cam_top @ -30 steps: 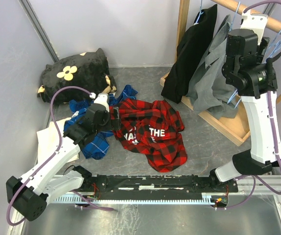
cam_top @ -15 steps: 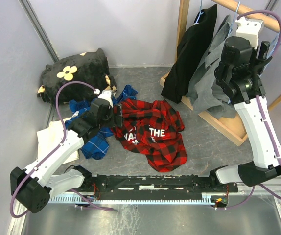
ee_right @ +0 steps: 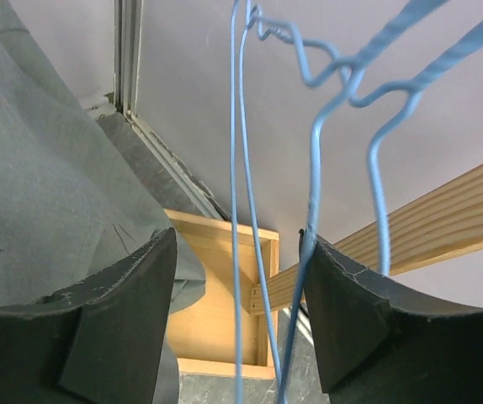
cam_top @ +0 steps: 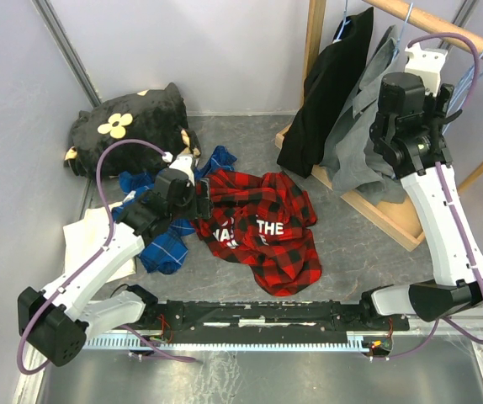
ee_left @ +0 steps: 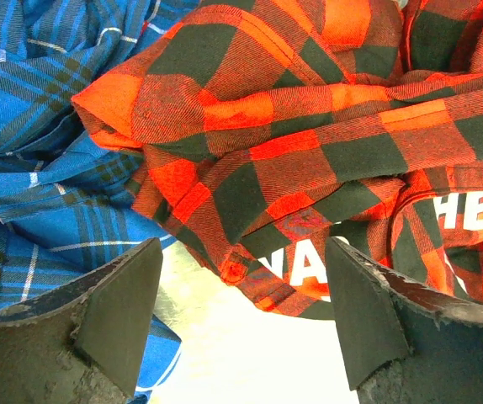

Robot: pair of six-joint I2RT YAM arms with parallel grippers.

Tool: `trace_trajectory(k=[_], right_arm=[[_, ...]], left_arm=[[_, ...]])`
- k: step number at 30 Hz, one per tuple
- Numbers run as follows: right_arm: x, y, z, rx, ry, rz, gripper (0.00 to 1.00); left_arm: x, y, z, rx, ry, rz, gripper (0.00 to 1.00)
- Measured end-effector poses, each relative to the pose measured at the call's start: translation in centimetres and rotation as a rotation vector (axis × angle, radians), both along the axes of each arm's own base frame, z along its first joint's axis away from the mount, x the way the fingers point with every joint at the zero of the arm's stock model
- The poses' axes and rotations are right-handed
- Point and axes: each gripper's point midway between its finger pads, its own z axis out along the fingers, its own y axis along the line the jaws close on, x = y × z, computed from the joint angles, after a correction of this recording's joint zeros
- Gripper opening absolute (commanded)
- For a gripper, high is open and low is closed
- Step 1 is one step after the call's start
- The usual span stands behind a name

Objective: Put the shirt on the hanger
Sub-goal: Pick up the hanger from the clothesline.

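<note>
shirt (cam_top: 262, 227) lies crumpled on the tabletop (cam_top: 351, 244), partly over the blue plaid shirt (cam_top: 161, 248): limp, light, so pinch a folded edge. Left fingers (ee_left: 115, 311) open above it; right fingers (ee_right: 115, 328) open around the hanger (ee_right: 315, 172) wire, thin and probably springy.

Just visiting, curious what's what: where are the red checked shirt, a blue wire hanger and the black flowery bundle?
red checked shirt (cam_top: 268, 227): top view, its white lettering.
blue wire hanger (ee_right: 314, 177): right wrist view, a downward wire run.
black flowery bundle (cam_top: 115, 126): top view, its pale flower.

Blue plaid shirt (cam_top: 166, 249) lies near flowered bundle (cam_top: 128, 126); black jacket (cam_top: 326, 93), grey jacket (cam_top: 352, 147) hang.
</note>
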Motion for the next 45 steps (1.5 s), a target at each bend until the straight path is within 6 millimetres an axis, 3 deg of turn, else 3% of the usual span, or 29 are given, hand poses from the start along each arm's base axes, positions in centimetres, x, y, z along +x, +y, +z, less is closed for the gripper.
trace_trajectory(k=[3,7,15,21,27,30,34,38,45], right_arm=[[0.2,0.1,-1.3,0.022,0.024,0.021,0.54],[0.1,0.4,-1.7,0.042,0.028,0.052,0.38],[-1.0,0.4,0.1,0.045,-0.006,0.088,0.11],[-1.8,0.3,2.2,0.042,-0.046,0.114,0.00],[-3.0,0.6,4.3,0.059,-0.099,0.172,0.00],[-4.0,0.8,6.3,0.078,-0.156,0.215,0.00],[-5.7,1.1,8.2,0.102,-0.207,0.272,0.00],[-7.6,1.5,8.4,0.132,-0.216,0.336,0.00],[-11.2,3.4,7.8,0.184,-0.195,0.517,0.00]], left_arm=[[-0.1,0.0,0.3,-0.005,-0.008,0.000,0.81],[-0.2,0.1,0.8,-0.015,-0.025,0.000,0.79],[-0.7,0.3,1.3,-0.042,-0.043,0.011,0.77],[-1.3,0.7,0.3,-0.036,-0.029,0.015,0.77],[-1.3,0.9,0.2,-0.032,-0.030,0.020,0.77],[-1.3,0.9,0.3,-0.033,-0.034,0.021,0.78],[-1.4,1.0,0.8,-0.039,-0.051,0.025,0.88],[-1.4,1.3,1.4,-0.041,-0.073,0.033,0.96],[-1.6,1.9,2.9,-0.042,-0.134,0.029,0.98]])
